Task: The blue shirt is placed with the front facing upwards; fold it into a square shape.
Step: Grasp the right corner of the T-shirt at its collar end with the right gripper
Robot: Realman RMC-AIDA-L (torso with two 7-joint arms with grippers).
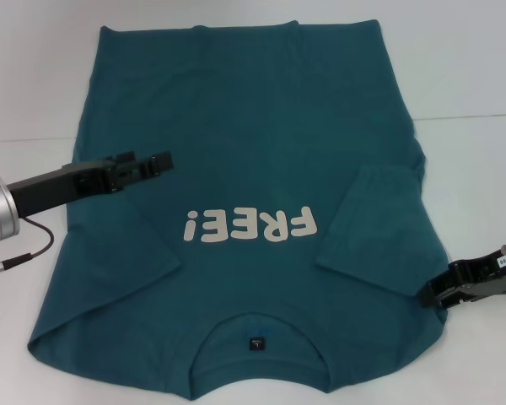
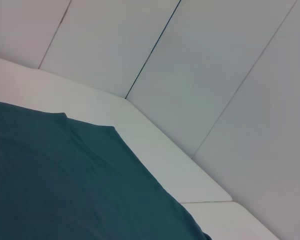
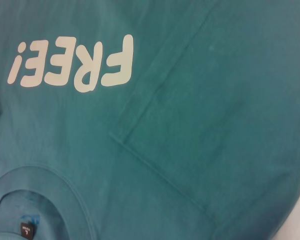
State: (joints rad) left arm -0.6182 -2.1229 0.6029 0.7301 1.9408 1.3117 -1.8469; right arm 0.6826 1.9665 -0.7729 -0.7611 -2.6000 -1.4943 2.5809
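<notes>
The blue shirt [image 1: 236,118] lies flat on the white table, front up, with the neckline and its small dark label [image 1: 255,343] towards me. The off-white "FREE!" print [image 1: 251,225] reads upside down. Both sleeves lie folded inward onto the body; the right sleeve [image 1: 375,228] forms a flap beside the print. My left gripper [image 1: 164,160] is open and empty above the shirt's left half. My right gripper [image 1: 426,295] is low at the shirt's right edge near the shoulder. The right wrist view shows the print [image 3: 75,62], the folded sleeve [image 3: 215,125] and the label [image 3: 26,230]. The left wrist view shows plain shirt cloth [image 2: 65,175].
The white table [image 1: 34,84] shows bare on both sides of the shirt and beyond its hem. White wall panels [image 2: 215,60] rise behind the table's far edge [image 2: 155,145]. A black cable [image 1: 25,253] hangs from my left arm.
</notes>
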